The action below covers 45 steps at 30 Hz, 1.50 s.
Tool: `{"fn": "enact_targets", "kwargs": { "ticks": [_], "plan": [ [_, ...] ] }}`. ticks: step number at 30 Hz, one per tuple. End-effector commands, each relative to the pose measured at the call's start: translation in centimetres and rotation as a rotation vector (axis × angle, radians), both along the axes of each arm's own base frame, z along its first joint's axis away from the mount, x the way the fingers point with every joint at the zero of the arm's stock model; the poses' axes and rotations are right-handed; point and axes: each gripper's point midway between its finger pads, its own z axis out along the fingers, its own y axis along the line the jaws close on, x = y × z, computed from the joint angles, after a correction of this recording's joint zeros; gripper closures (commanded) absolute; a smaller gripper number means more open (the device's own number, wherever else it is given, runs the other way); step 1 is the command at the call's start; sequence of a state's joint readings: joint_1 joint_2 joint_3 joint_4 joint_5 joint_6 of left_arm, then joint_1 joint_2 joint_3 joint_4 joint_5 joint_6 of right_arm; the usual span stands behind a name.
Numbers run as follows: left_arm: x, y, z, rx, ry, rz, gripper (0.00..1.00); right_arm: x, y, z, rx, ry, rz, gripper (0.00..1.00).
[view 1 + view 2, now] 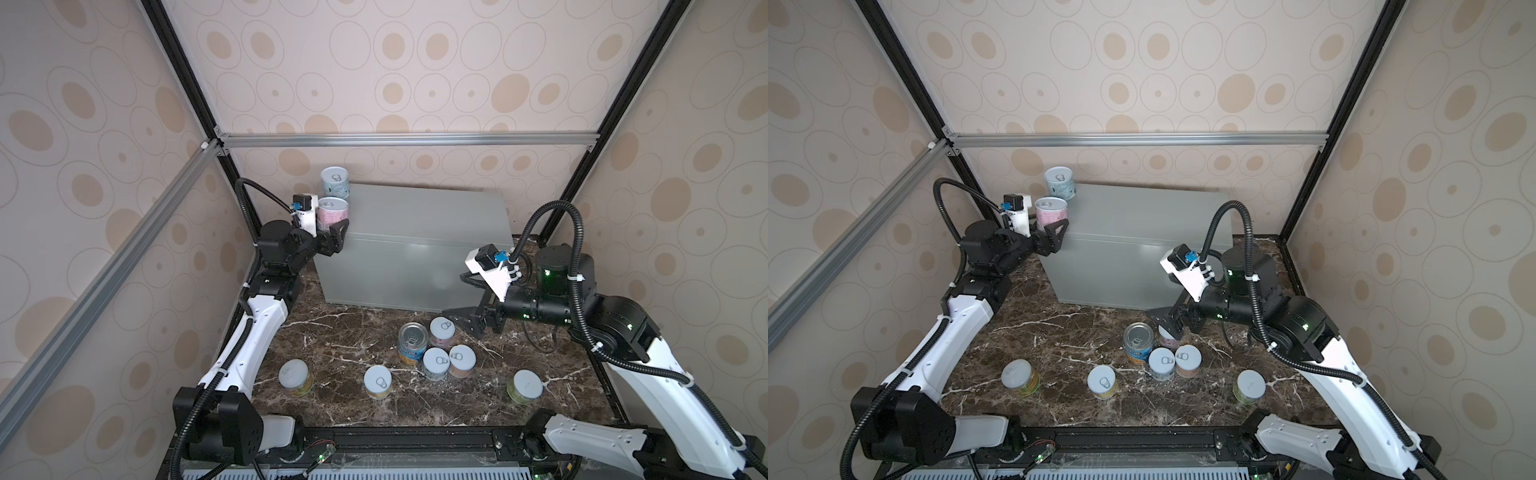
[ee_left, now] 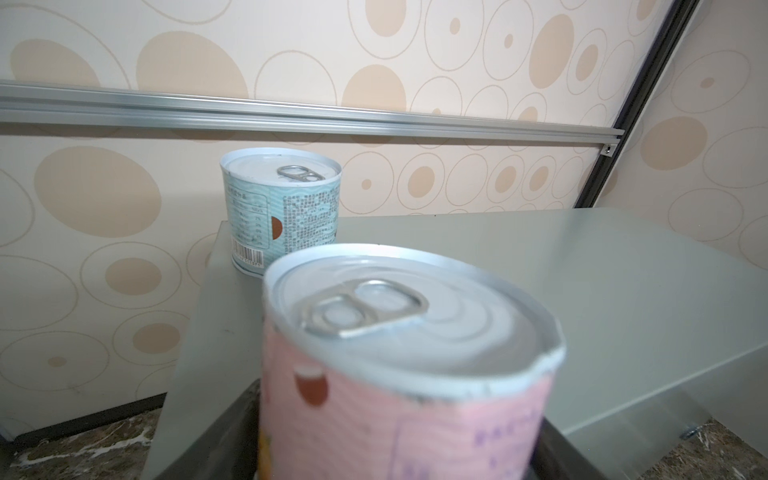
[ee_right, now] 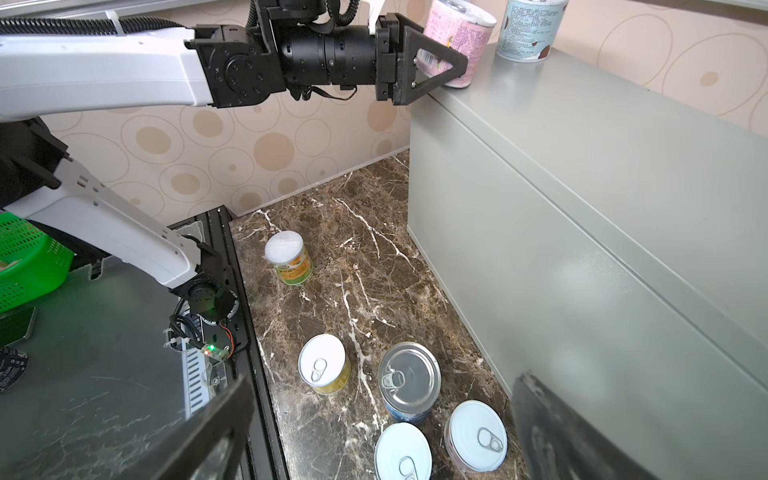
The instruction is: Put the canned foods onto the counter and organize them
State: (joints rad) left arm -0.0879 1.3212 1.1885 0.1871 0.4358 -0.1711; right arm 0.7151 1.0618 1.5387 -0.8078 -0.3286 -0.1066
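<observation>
Spotted-wallpaper cell, marble worktop (image 1: pixel 340 332), with the grey box (image 1: pixel 415 216) at the back serving as the counter.

Progress: two of nine cans are up.
- Teal can (image 1: pixel 335 182) is at the box's back-left corner.
- Pink can (image 1: pixel 332 212) is just in front of it, at the front-left edge. The two are near each other, apparently not touching.

Left gripper (image 1: pixel 332 226) straddles the pink can, whose base looks seated on the box top. Can't tell if the jaws are pinching or slack.

Right gripper (image 1: pixel 457 297) is spread wide and empty, hovering over the middle cluster beside the tall blue can (image 1: pixel 412 343).

Left to do, by my read: seven cans on the worktop. The blue can and three short cans are bunched in the centre, with three more strung along the front.

Orientation: every can is upright, cylinder axis vertical, lids up. None tipped.

Pink can sits tight to the box edge, so I'd nudge it inboard when organising.
</observation>
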Motion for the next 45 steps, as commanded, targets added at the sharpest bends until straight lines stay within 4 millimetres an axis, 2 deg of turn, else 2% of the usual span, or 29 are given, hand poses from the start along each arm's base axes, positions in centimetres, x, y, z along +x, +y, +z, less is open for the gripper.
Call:
{"fn": "enact_targets", "kwargs": {
  "ticks": [1, 7, 15, 19, 25, 36, 45],
  "plan": [
    [0.1, 0.9, 1.6, 0.004, -0.065, 0.024, 0.15, -0.1, 0.3, 0.5, 0.017, -0.021, 0.022, 0.0],
    [0.6, 1.0, 0.7, 0.003, -0.047, 0.022, 0.14, -0.4, 0.1, 0.8, 0.03, -0.016, 0.019, 0.0],
    [0.4, 1.5, 1.3, 0.021, -0.063, 0.031, 0.08, -0.6, 0.1, 0.7, 0.043, -0.001, 0.018, 0.0],
    [0.7, 1.3, 1.3, 0.038, -0.058, 0.015, 0.12, -0.5, 0.2, 0.6, 0.044, 0.001, 0.017, 0.0],
    [1.4, 0.8, 1.3, 0.044, -0.056, -0.031, 0.24, -0.3, 0.3, 0.3, 0.043, 0.009, 0.014, 0.0],
    [3.9, 0.8, 1.1, 0.065, -0.043, -0.045, 0.24, 0.0, 0.3, -0.1, 0.035, 0.014, 0.001, 0.0],
    [4.3, 0.4, 0.3, 0.063, -0.028, -0.074, 0.21, 0.4, 0.5, -0.3, 0.03, 0.015, -0.004, 0.0]
  ]
}}
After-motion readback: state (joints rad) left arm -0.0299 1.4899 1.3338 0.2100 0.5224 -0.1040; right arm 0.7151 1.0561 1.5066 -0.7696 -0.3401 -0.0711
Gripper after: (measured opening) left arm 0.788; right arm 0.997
